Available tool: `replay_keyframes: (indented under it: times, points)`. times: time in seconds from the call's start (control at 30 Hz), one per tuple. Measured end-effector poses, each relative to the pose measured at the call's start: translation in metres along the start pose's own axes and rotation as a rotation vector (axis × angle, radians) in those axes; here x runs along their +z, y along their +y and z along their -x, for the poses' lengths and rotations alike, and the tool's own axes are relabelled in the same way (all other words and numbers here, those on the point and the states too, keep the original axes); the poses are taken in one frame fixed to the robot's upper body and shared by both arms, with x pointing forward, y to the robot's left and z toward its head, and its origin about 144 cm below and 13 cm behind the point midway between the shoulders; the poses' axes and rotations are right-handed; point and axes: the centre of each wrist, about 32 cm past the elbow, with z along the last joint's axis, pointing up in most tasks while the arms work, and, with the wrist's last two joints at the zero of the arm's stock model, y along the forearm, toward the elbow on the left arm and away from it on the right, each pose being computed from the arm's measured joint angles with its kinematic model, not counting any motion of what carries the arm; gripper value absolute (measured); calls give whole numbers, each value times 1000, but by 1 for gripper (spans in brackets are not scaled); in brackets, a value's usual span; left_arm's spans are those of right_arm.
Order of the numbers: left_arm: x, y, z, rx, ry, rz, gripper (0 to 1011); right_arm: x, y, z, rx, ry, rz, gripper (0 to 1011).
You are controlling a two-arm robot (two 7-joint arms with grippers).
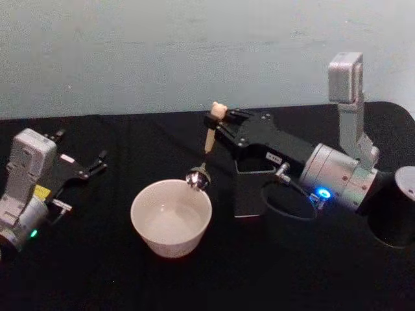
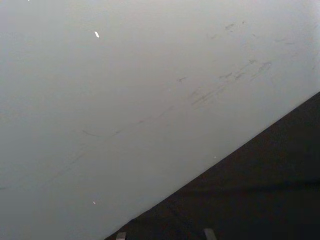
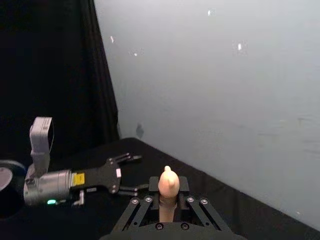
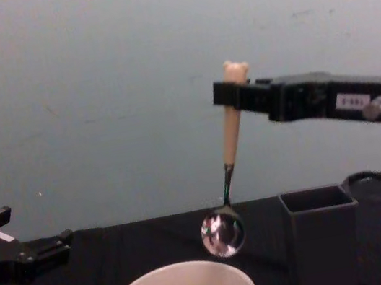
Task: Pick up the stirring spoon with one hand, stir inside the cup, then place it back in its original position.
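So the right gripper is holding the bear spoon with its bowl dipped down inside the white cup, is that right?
Not quite. The right gripper holds the stirring spoon, but its steel bowl hangs above the rim of the cup, not inside it. The chest view shows the gap.

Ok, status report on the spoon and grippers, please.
Right gripper shut on spoon handle, raised. Spoon hangs bowl down above cup far rim, not inside. Left gripper open, parked at left. Nothing between spoon and cup.
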Motion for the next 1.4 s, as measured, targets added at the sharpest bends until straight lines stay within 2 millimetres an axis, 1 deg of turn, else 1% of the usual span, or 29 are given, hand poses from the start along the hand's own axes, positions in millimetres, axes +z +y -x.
replay_keyframes:
  times: [0.53, 0.97, 1.2, 1.4]
  points:
    - [0, 0, 0, 0, 0, 0, 1001, -24, 9, 8, 56, -52, 74, 213]
    - [0, 0, 0, 0, 0, 0, 1002, -40, 13, 14, 89, -73, 116, 213]
    - [0, 0, 0, 0, 0, 0, 1001, -44, 18, 15, 91, -73, 126, 213]
    - [0, 0, 0, 0, 0, 0, 1001, -45, 27, 17, 98, -71, 134, 213]
